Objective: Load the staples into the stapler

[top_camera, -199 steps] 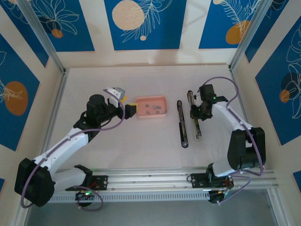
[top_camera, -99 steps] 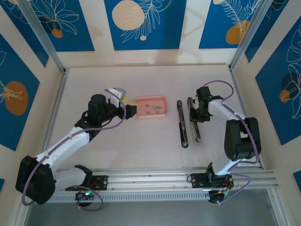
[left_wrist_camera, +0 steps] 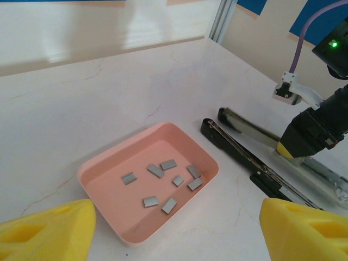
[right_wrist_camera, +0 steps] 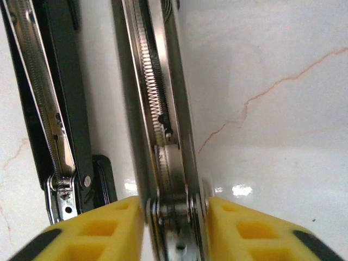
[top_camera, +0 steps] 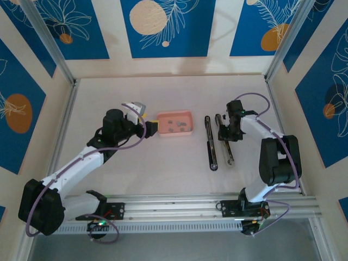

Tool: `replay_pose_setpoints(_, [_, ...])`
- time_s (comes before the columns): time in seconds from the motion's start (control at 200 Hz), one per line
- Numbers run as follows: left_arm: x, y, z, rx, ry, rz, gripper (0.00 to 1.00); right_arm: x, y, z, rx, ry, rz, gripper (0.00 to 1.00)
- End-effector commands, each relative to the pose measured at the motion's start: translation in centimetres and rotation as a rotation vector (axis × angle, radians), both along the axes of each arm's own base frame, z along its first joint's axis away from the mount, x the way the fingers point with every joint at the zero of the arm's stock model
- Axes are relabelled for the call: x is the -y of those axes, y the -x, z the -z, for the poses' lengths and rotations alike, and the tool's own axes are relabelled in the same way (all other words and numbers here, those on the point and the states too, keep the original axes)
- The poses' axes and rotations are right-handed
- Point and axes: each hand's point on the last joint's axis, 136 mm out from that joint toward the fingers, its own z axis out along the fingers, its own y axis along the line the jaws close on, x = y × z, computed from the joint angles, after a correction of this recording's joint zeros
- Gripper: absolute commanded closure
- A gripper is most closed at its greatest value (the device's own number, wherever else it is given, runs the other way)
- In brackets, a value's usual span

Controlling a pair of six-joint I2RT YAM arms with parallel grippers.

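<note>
Jaws of right gripper (right_wrist_camera: 176,217) letting go of the opened long grey stapler (right_wrist_camera: 157,109). Left gripper (left_wrist_camera: 175,234) spread wide, holding nothing, hovers by a shallow pink plastic tray (left_wrist_camera: 81,173) holding tiny grey metal staples (left_wrist_camera: 155,171). Step looks like setting the stapler down.

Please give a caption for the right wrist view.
Right gripper opens around the grey stapler; a black one lies alongside.

the right pincer (top_camera: 224,133) has slid slightly toward 7 o'clock as its arm folded inward. the stapler's silver rail (top_camera: 229,154), between its jaws, has shifted toward 6 o'clock, its near end swinging outward.
</note>
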Motion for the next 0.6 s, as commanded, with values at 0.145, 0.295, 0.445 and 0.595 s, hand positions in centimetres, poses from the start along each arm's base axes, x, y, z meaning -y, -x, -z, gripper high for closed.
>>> replay_pose_setpoints(0.145, [-0.1, -0.1, -0.3, -0.008, 0.008, -0.019, 0.21, -1.1, -1.6, -5.8, 0.124, -0.022, -0.012, 0.54])
replay_pose_setpoints(0.295, [-0.4, -0.2, 0.2, -0.040, 0.018, -0.043, 0.20, -4.8, -2.2, -9.7, 0.191, -0.132, -0.052, 0.48])
replay_pose_setpoints(0.445, [-0.9, -0.1, 1.5, -0.093, 0.028, -0.083, 0.20, -10.5, -2.4, -10.5, 0.190, -0.260, -0.151, 0.41])
replay_pose_setpoints(0.595, [-1.7, -0.3, 3.1, -0.194, 0.035, -0.159, 0.20, -13.2, -3.5, -8.1, 0.123, -0.238, -0.182, 0.36])
